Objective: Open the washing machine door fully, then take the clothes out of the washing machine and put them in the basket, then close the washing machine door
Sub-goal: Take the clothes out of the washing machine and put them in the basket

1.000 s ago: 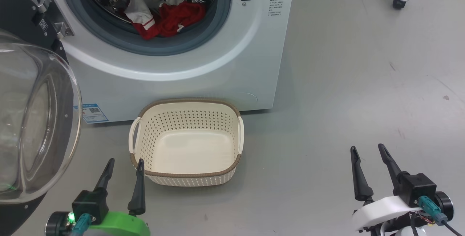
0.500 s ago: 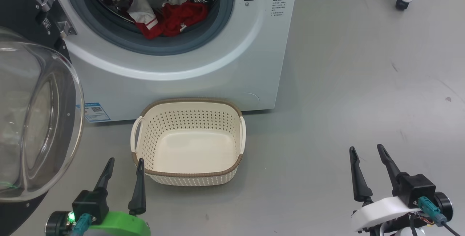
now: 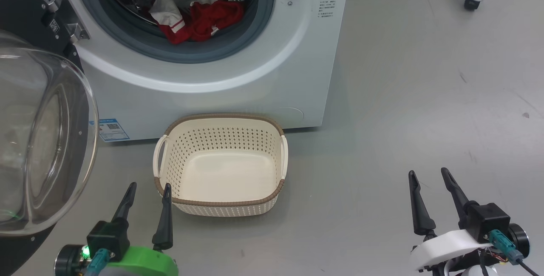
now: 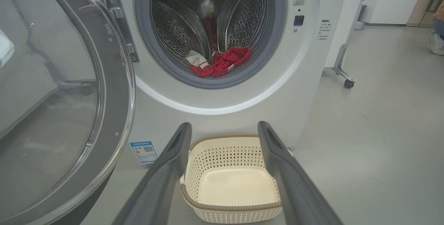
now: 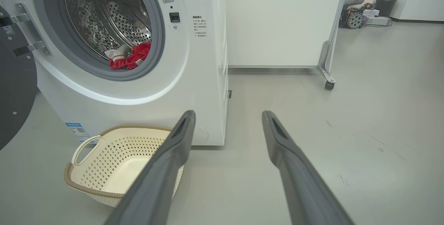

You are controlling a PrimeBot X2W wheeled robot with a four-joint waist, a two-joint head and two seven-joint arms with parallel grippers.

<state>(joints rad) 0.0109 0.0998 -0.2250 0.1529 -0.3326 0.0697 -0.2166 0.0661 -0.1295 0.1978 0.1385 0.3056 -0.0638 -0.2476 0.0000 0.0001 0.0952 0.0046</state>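
Grey floor [image 3: 403,97], smooth with a few scuffs. White partition panel [image 5: 277,20] stands behind the washer on a metal leg with a castor [image 5: 329,85]; the far-room clutter is too small to identify. Washing machine [image 3: 255,84] sits on the floor with its drum mouth exposed. Washing machine door [image 3: 46,140] is swung out on the left-side hinge [image 3: 59,12], its glass bowl bulging over the floor left of the basket. Basket [image 3: 221,117] is on the floor against the washer front, below the opening, bare cream bottom showing. Clothes [image 3: 195,18] lie in the drum at the grey seal's front lip, red with a white piece on the left. Left claw [image 3: 150,185] is spread and carries nothing, just short of the basket's near-left corner, door glass close on its outer side. Right claw [image 3: 428,172] is spread, carries nothing, well apart over bare floor. Blue label [image 3: 108,129] is low on the washer front.
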